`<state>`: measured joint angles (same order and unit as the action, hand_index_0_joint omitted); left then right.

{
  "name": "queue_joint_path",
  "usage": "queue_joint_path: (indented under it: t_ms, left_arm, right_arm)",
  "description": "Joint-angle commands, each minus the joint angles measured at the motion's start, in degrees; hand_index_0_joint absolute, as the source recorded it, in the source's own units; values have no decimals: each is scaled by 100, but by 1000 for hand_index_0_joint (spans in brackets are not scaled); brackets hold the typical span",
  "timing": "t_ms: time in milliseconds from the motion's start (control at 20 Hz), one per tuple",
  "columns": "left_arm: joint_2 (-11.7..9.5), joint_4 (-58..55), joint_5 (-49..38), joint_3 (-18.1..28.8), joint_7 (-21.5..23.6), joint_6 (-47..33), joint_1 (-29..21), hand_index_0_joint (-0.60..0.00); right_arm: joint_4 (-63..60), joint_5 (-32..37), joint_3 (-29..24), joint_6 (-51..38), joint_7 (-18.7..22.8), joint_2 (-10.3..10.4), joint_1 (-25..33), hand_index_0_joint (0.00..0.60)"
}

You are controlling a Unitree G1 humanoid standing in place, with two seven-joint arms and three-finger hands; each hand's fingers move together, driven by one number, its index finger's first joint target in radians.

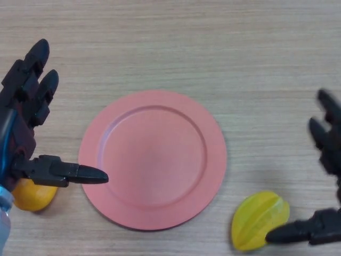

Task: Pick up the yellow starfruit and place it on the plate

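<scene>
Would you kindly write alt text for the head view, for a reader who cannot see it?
A yellow starfruit lies on the wooden table right of an empty pink plate, with the open right hand beside it. The open left hand hovers left of the plate, above an orange fruit.

Left arm: enters from the view's left edge, only its end showing.
Left hand [24, 120]: black, spread wide, palm facing inward toward the middle of the view.
Left fingers [37, 69]: straight, side by side, pointing up and away from the robot.
Left thumb [72, 172]: straight, stretched sideways toward the view's centre, well apart from the fingers.
Right arm: out of view beyond the right edge.
Right hand [330, 160]: black, spread wide, partly cut off by the right edge.
Right fingers [327, 109]: extended upward, relaxed.
Right thumb [298, 231]: straight, reaching toward the left.
Grip: neither hand holds anything.
</scene>
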<state>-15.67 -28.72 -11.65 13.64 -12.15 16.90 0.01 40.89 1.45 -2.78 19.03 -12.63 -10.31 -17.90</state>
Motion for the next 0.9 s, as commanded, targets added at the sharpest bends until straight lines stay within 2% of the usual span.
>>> queue_joint_path:
  t_ms: [50,200,300,550,700,750,900]
  left_arm:
    - [-201,-217,148,252,-14,-577,-133,0]
    - [-189,-243,195,183,-30,-411,-135,0]
    - [-140,-226,232,128,-49,-485,-90,0]
    - [-106,-254,315,124,-73,-642,-21,0]
    - [-115,-245,388,118,-117,-671,42,0]
    - [-90,-187,407,152,-169,-785,70,0]
    - [-86,-177,272,243,-138,-843,89,0]
  right_arm:
    - [-62,-353,-5,-1565,-96,-58,-152,0]
    - [-532,-625,260,-2217,-111,-83,-320,0]
    - [-1094,-992,422,-2880,31,-178,-326,0]
    - [-2512,-2143,529,-4201,824,-297,118,0]
    - [-2919,-2312,566,-4383,1082,-279,258,0]
    - [-3232,-2528,581,-4606,1334,-290,369,0]
    - [-3496,-2440,580,-4633,1459,-289,423,0]
